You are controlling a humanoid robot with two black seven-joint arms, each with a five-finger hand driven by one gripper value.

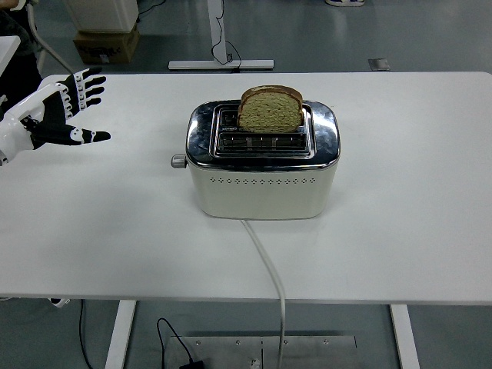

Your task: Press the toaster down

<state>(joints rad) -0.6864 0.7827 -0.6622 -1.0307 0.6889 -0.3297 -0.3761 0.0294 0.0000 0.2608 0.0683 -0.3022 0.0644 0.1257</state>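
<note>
Hovering well left of the toaster (261,165), the left hand (61,111) was spread wide, empty; an off-centre push on the lever (177,161) risked sliding the toaster across the worktop (400,215).
</note>
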